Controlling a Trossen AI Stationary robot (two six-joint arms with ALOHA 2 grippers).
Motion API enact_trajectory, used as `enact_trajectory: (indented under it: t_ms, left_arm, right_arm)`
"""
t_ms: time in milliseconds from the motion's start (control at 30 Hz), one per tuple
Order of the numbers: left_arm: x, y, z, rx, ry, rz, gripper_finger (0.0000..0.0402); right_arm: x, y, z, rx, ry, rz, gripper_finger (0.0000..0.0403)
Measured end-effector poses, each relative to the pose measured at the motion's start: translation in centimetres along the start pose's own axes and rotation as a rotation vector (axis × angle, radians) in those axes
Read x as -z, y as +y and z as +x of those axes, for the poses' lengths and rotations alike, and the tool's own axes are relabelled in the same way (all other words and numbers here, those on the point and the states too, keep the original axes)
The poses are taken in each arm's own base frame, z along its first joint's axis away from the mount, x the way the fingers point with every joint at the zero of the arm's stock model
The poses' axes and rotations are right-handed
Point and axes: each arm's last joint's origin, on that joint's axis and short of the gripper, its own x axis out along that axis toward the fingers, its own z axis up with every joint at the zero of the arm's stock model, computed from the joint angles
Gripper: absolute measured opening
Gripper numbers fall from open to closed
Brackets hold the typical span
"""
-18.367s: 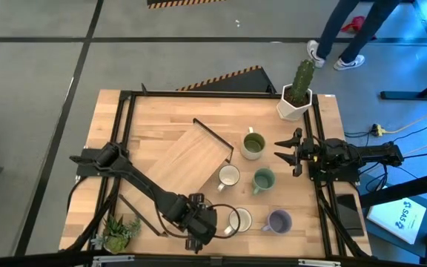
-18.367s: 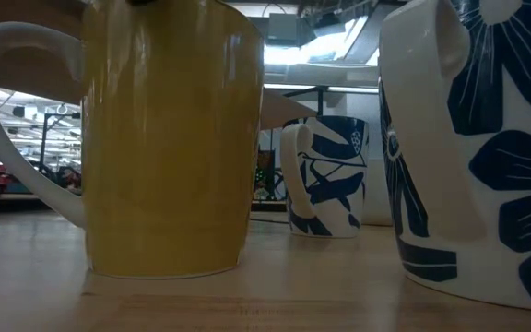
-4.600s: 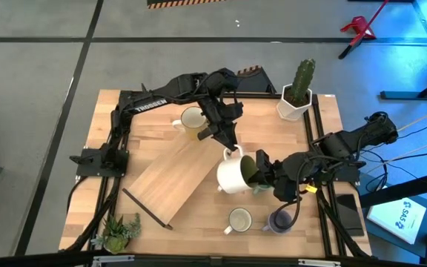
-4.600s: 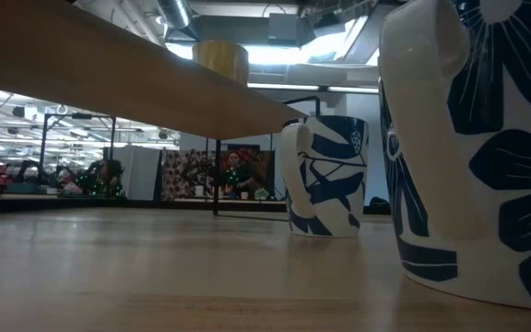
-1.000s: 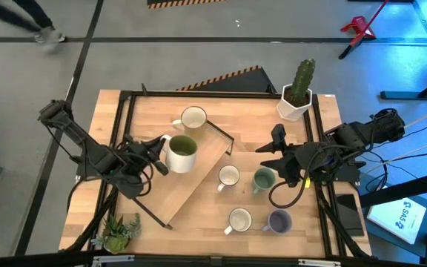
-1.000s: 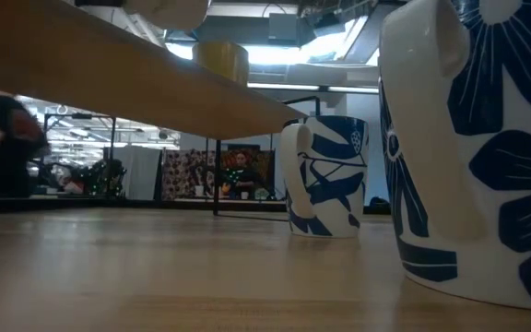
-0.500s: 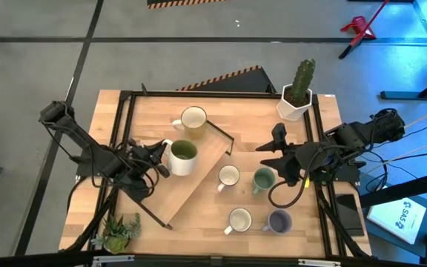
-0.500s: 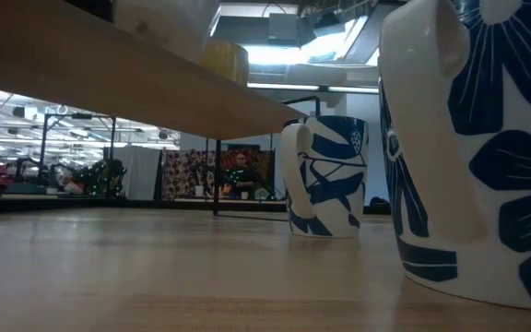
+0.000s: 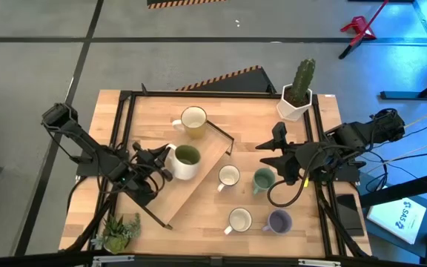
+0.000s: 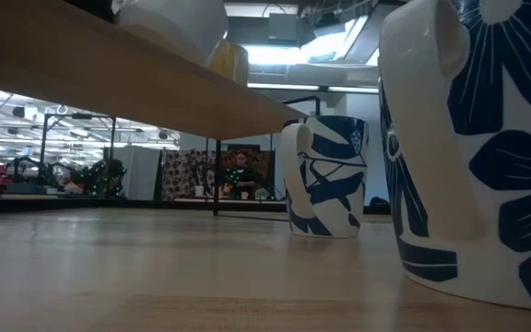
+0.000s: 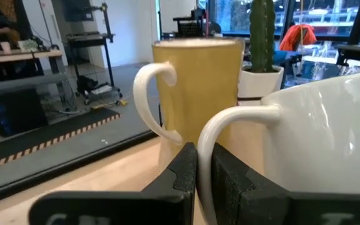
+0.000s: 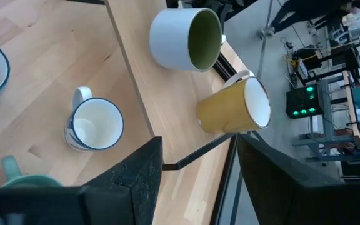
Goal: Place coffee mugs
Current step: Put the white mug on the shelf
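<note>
White ceramic mug with olive-green inside [image 9: 184, 161] sits on tilted wooden board [image 9: 199, 182] near table's [image 9: 243, 104] left-centre, left pincer [image 9: 159, 162] closed on its handle. Yellow mug with white inside [image 9: 193, 120] stands on same board toward far edge. Right pincer [image 9: 276, 147] half open near right edge, beside teal green mug [image 9: 262, 180]. Small white mug with blue pattern [image 9: 229, 177], another white mug [image 9: 239, 220] and lavender mug [image 9: 279, 221] stand toward near edge

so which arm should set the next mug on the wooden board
Right, probably. Its open right pincer hangs beside the small teal ceramic mug, while the left pincer is shut on the handle of the white mug with olive-green inside.
</note>
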Motion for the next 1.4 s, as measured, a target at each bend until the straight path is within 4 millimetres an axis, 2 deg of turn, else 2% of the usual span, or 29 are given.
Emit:
enact_trajectory:
  t_ms: [567,967,1200,1400]
  left_arm:
    - [0.11,-0.11,0.02,0.035,0.052,0.005,0.0030]
    - [0.54,-0.41,-0.18,0.148,0.196,0.071,0.0097]
    - [0.17,-0.24,-0.37,0.175,0.201,0.118,0.0122]
    - [-0.38,0.01,-0.57,0.286,0.316,0.084,0.0145]
  right_arm:
    - [-0.02,0.03,0.06,-0.001,0.002,0.023,0.0193]
    - [-0.01,0.03,0.07,-0.001,0.003,0.024,0.0193]
    - [0.00,0.04,0.07,-0.002,0.004,0.022,0.0193]
    - [0.05,0.07,0.06,-0.004,0.009,0.019,0.0193]
